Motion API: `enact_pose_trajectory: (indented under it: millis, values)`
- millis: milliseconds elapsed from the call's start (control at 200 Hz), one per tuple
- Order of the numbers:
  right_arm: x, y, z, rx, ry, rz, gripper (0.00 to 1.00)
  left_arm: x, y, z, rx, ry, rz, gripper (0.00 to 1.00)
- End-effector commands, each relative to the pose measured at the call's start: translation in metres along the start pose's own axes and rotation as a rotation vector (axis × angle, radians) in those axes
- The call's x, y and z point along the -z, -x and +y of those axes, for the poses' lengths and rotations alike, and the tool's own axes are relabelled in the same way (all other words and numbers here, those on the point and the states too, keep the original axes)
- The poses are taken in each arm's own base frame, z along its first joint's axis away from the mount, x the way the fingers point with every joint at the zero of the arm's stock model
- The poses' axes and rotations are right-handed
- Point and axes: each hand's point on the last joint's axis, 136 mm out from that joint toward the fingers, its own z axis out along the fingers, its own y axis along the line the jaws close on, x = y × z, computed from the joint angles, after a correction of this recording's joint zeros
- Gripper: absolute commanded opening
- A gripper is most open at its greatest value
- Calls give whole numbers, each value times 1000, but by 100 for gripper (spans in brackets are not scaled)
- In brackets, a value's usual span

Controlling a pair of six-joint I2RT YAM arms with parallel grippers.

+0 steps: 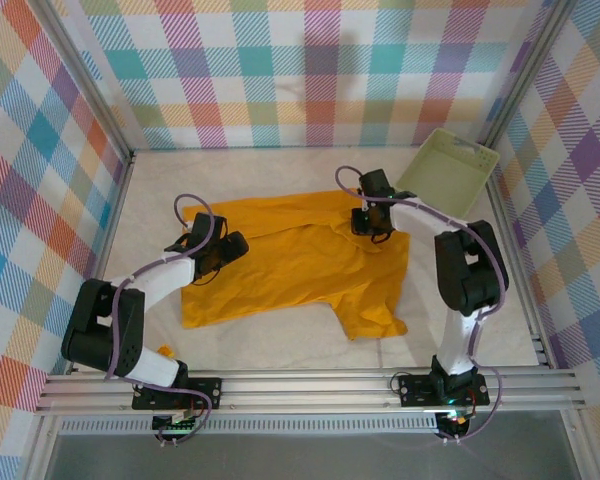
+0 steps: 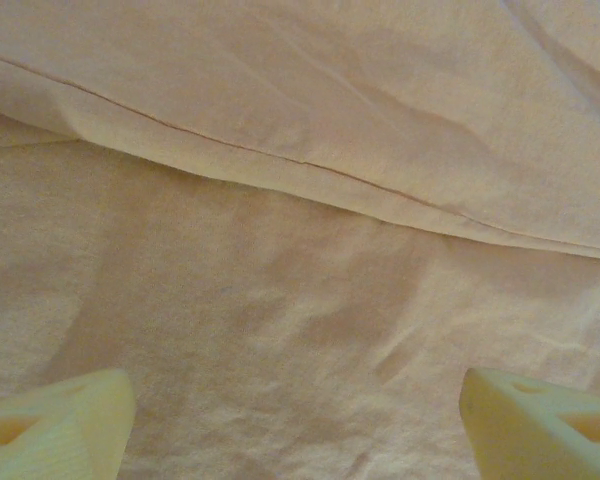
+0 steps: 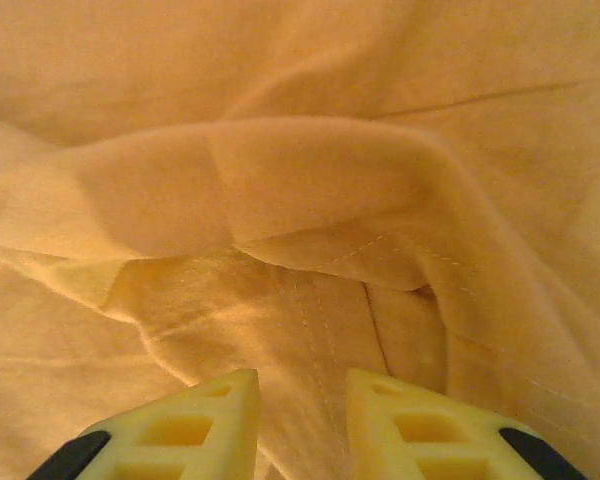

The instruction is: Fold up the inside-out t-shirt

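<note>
The left end effector is hovering spread over the inside-out t-shirt. The right end effector is sitting narrowed; cannot tell if pinching.

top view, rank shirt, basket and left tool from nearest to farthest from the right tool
1. shirt, directly under the right tool
2. basket, in the far right corner
3. left tool, across the shirt on the left
</note>
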Motion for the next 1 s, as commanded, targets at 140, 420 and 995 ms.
enact_pose_trajectory:
  millis: [140, 420, 995]
  values:
    - [-21, 17, 0, -17, -34, -12, 29, 5, -2, -2, -26, -9, -13, 85]
    - [-37, 38, -8, 0, -102, -27, 28, 5, -2, -1, -29, -3, -15, 85]
    - [-42, 44, -6, 19, -94, -35, 33, 2, -4, 0, -30, 1, -7, 86]
